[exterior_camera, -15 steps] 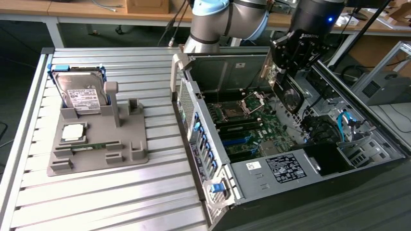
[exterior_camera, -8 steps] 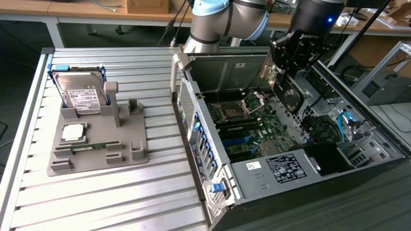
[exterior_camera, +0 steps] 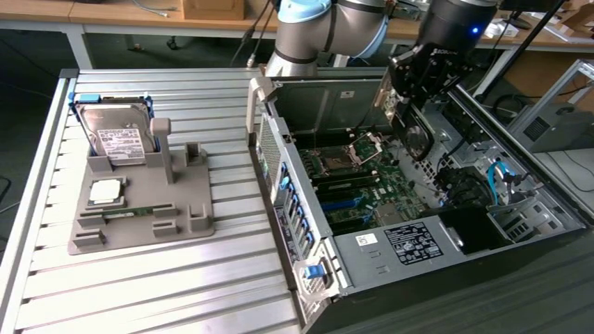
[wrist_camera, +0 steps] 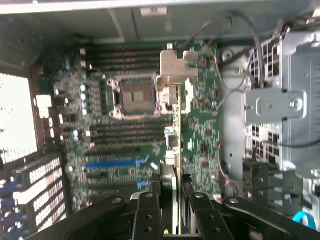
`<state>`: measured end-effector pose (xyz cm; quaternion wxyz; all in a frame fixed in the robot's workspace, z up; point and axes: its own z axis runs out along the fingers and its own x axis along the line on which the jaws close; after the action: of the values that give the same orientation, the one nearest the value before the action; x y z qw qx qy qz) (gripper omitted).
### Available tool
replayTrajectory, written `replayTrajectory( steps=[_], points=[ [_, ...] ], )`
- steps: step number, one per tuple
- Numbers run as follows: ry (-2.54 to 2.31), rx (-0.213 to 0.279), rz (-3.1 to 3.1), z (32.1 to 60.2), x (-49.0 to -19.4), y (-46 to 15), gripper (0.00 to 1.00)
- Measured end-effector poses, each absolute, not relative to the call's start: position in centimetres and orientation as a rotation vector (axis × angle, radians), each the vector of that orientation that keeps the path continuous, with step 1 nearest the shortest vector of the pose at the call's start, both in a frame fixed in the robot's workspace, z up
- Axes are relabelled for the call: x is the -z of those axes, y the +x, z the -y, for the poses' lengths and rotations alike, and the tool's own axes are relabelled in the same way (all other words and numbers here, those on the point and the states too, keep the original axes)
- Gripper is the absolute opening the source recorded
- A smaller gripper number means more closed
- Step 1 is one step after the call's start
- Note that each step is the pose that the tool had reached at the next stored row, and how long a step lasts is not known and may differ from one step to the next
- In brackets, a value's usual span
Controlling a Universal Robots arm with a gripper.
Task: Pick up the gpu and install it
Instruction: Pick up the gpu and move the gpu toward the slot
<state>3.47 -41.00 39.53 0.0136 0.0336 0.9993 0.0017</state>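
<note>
Holding the gpu [wrist_camera: 172, 150] on edge above the motherboard [wrist_camera: 200, 135] inside the open computer case [exterior_camera: 278, 153].
Clamped between narrowed gripper [wrist_camera: 172, 197] fingers; probably light, stiff, fragile, best held by its flat faces, never its bracket [wrist_camera: 177, 67].

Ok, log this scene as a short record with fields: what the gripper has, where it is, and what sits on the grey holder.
gripper: gripper shut on the gpu
gpu position: hanging edge-on over the motherboard, within the open computer case
seated in slot: cannot tell
grey holder: on the table, at the exterior view's left
on holder: hard drive upright, memory stick, processor chip
</note>
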Motion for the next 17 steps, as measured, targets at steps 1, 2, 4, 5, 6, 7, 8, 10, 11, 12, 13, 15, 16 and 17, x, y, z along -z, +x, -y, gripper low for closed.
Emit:
replayTrajectory(
  steps=[1,2,4,5,6,7,8,10,11,12,13,15,16,17],
  points=[
    [0.096,-0.024,-3.113,41.0,-39.5,3.5,0.27],
    [0.062,-0.025,-3.114,41.0,-39.4,3.5,0.27],
    [-0.012,-0.025,-3.115,41.0,-39.3,3.5,0.27],
    [-0.031,-0.026,-3.115,41.0,-39.3,3.5,0.27],
    [-0.034,-0.026,-3.116,41.0,-39.1,3.6,0.27],
    [-0.034,-0.026,-3.116,41.0,-38.9,3.7,0.27],
    [-0.034,-0.026,-3.117,41.0,-38.5,3.9,0.27],
    [-0.036,-0.026,-3.118,41.0,-38.2,4.2,0.27],
    [-0.038,-0.026,-3.119,41.0,-38.0,4.5,0.27],
    [-0.04,-0.026,-3.119,41.0,-37.9,4.7,0.27],
    [-0.041,-0.026,-3.119,41.0,-37.8,4.8,0.27],
    [-0.045,-0.026,-3.12,41.0,-37.5,5.0,0.27],
    [-0.047,-0.026,-3.121,41.0,-37.4,5.1,0.27],
    [-0.049,-0.026,-3.121,41.0,-37.2,5.2,0.27]
  ],
)
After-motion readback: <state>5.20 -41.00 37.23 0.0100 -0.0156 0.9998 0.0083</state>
